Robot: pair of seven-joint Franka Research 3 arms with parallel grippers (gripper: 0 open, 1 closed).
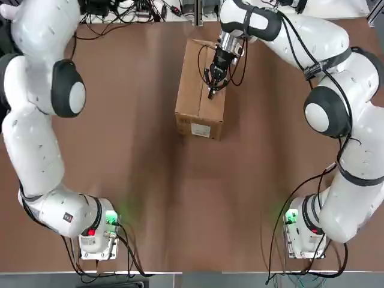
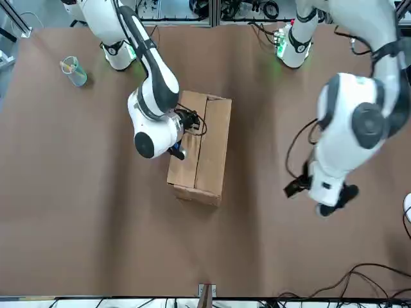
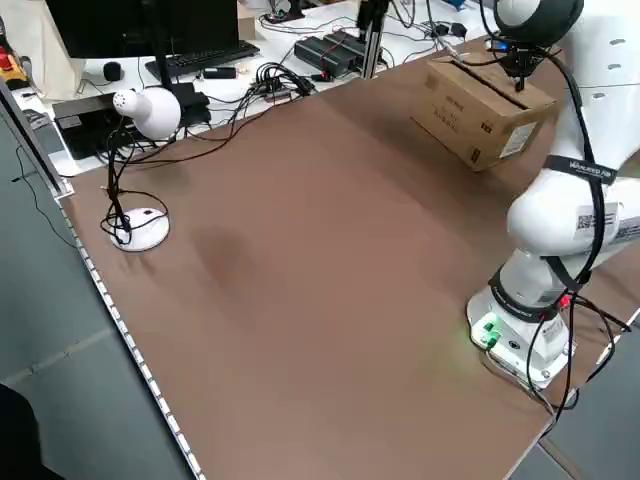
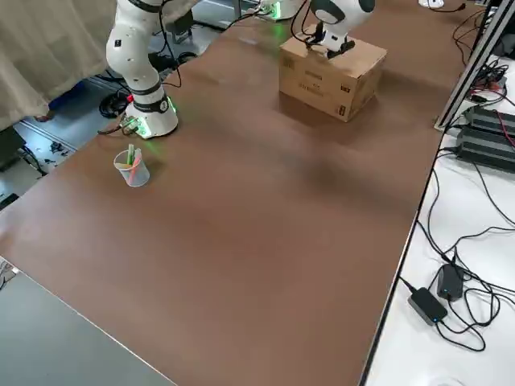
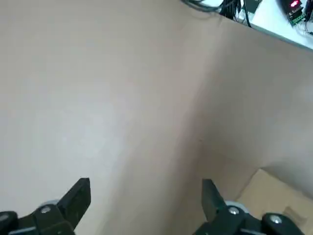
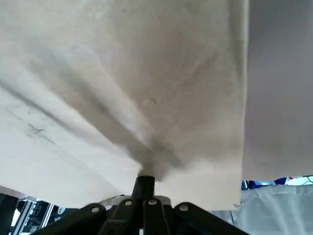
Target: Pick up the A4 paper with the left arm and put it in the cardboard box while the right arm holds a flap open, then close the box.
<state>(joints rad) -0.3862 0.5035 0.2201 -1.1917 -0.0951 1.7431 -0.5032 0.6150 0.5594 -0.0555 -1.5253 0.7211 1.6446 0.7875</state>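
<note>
My right pincer [image 1: 211, 95] is clenched on nothing, its tips down at the right-hand long flap [image 2: 187, 154] of the corrugated cardboard box [image 3: 470, 118]. My left pincer [image 5: 146, 200] is released, its fingers spread wide, well apart from the carton over the brown-covered worktop [image 2: 270, 244]. The box lies on that worktop in front of my right arm, its white label [image 1: 200, 130] facing the bases. I see no A4 paper in any view; it may be inside, but I cannot tell.

Both long flaps lie nearly flat, with a dark seam open between them, so I judge that closing is the step in hand and almost done. To do it well, I should press straight down with the closed tips, close to the seam rather than out by the fold, and keep the push light: a sideways drag could skid the carton or crease the board. The left-hand flap [image 2: 213, 151] wants the same gentle pressure, or it may spring up as I lift away. If I bring the left pincer over to help, I had best shut it first, so no spread finger catches an edge, and keep it clear of my right wrist.
</note>
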